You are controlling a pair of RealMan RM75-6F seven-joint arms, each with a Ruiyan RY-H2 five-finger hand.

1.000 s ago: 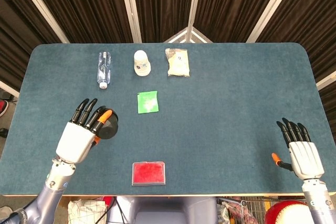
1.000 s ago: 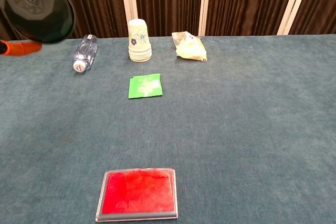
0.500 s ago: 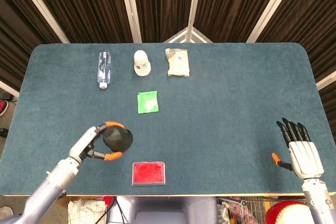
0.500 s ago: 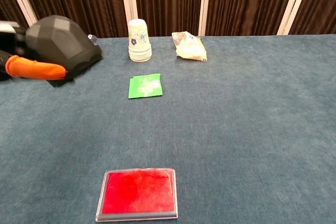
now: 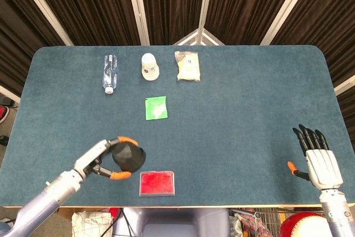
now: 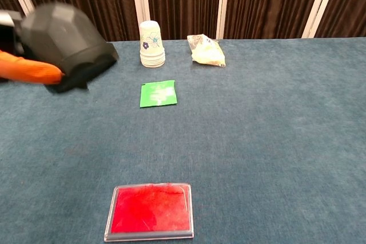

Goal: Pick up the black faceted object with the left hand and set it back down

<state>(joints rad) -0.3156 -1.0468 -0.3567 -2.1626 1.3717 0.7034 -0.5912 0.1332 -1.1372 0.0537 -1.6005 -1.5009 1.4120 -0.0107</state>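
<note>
Closest to the robot lies a red card [image 5: 156, 183] in a clear sleeve, flat on the table near the front edge. Just to its left, the left hand [image 5: 102, 159] holds the black block [image 5: 128, 156]. The fingers with orange tips [image 5: 126, 139] curl around it from above and below, so the block sits at the end of the hand, toward the middle of the table. In the chest view the block [image 6: 66, 44] looks to be up in the air, with its flat base tipped to the lower right, not level. I think the pick-up is done and the putting down is left. For that, the base has to turn flat toward the table, and the hand has to go down onto the bare spot beside the card, not on top of it. The right hand [image 5: 317, 157] is far off at the other side, held above the table with fingers spread and nothing in it. Farther back is a green packet [image 5: 156, 107]. Behind that, in a row, are a bottle [image 5: 110, 73] on its side, a stack of cups [image 5: 149, 66] and a pale bag [image 5: 187, 66]. The table [image 5: 244, 109] has a soft blue-green cover. Dark curtains [image 5: 172, 4] hang behind it.
</note>
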